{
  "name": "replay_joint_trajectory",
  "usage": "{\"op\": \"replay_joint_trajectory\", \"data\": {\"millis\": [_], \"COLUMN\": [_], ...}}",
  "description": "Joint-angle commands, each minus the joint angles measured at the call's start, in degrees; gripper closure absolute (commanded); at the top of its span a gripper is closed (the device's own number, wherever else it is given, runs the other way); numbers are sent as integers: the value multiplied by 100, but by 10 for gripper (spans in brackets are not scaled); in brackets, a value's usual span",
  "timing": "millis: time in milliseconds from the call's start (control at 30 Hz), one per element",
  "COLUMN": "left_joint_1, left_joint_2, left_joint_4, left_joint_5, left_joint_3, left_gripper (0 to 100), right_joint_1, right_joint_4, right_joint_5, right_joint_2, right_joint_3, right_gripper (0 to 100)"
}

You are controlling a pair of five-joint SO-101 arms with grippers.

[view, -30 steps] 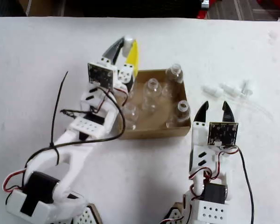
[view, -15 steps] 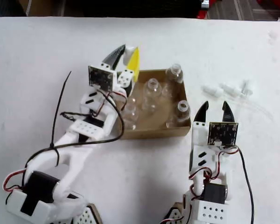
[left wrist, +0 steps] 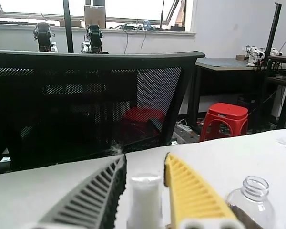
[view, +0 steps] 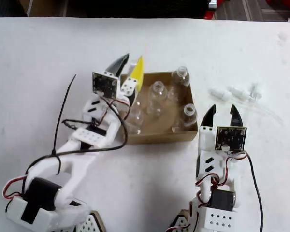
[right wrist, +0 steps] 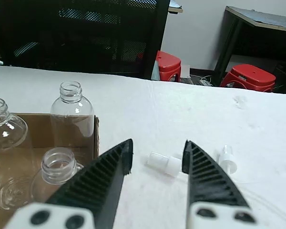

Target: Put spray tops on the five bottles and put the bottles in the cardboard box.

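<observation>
The cardboard box sits mid-table and holds several clear, uncapped bottles, among them ones at the far right corner, the middle and the near right. My left gripper hovers at the box's far left corner, open around a white spray top between its grey and yellow fingers; a bottle neck stands just beside it. My right gripper is open near the box's right side, its fingers apart with nothing held. Loose spray tops lie beyond it.
Three white spray tops lie on the table right of the box, with thin clear tubes trailing from them. A black cable loops off the left arm. The box wall is close to the right gripper.
My left gripper has drawn back toward the box's far left corner with the spray top between its fingers, tilting slightly. The right arm has stayed still.
</observation>
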Motion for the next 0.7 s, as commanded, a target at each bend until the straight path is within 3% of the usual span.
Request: {"op": "replay_joint_trajectory", "data": {"millis": [0, 100, 300, 667], "left_joint_1": [-4, -22, -48, -40], "left_joint_2": [-541, -813, -716, -673], "left_joint_4": [-149, 316, 2453, 2857], "left_joint_5": [88, 53, 88, 290], "left_joint_3": [220, 176, -738, -985], "left_gripper": [879, 880, 876, 876], "right_joint_1": [-13, -13, -13, -13], "right_joint_4": [-127, -127, -127, -127], "right_joint_5": [-9, -9, -9, -9], "right_joint_2": [-13, -13, -13, -13], "right_joint_3": [53, 53, 53, 53], "right_gripper": [850, 850, 850, 850]}}
